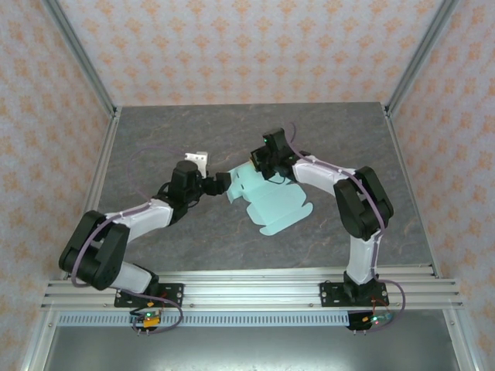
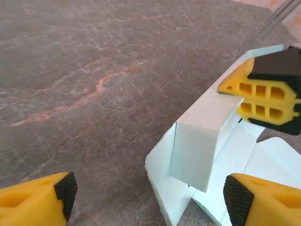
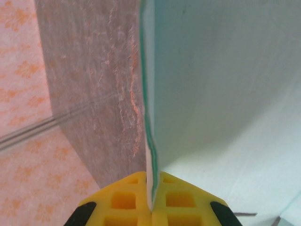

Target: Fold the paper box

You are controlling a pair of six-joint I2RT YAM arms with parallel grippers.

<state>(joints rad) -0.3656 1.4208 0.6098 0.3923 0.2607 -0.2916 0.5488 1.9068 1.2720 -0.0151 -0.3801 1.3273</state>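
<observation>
OCCLUSION: far edge of paper box [image 1: 274, 202] covered by right end effector [image 3: 153, 200] at 12 o'clock; sheet cut off in wrist views | BOX: pale mint card, at centre of table [image 1: 155, 139], one flap upright, remainder flat | RIGHT: clenched on upright flap edge | LEFT: left end effector [image 2: 150, 193] released, at box's 9 o'clock

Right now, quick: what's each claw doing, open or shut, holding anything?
Left claw: open, holding nothing.
Right claw: closed, pinching an edge of the paper box.
</observation>
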